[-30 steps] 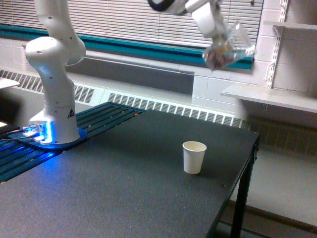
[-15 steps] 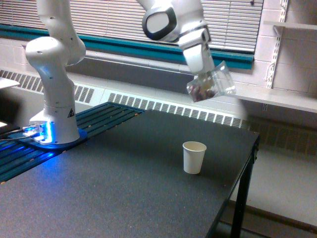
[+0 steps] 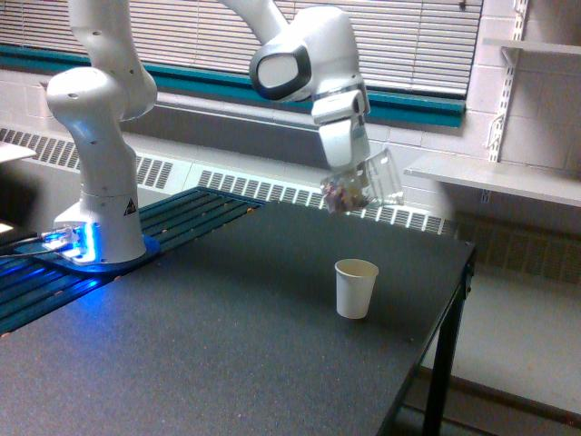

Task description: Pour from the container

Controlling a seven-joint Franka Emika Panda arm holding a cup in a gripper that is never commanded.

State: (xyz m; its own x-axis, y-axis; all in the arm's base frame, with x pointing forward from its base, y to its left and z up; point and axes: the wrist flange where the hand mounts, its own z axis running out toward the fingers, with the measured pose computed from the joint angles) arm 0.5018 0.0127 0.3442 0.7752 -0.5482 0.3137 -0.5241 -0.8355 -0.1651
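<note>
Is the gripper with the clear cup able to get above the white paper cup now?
Probably yes: the gripper holds the clear cup above the paper cup, and nothing stands between them.

The container (image 3: 362, 184), a small clear plastic cup, hangs in mid-air, tilted with its open mouth toward the exterior view's right and slightly up. Pinkish-brown bits sit bunched at its lower end. No contents are visibly spilling.
</note>
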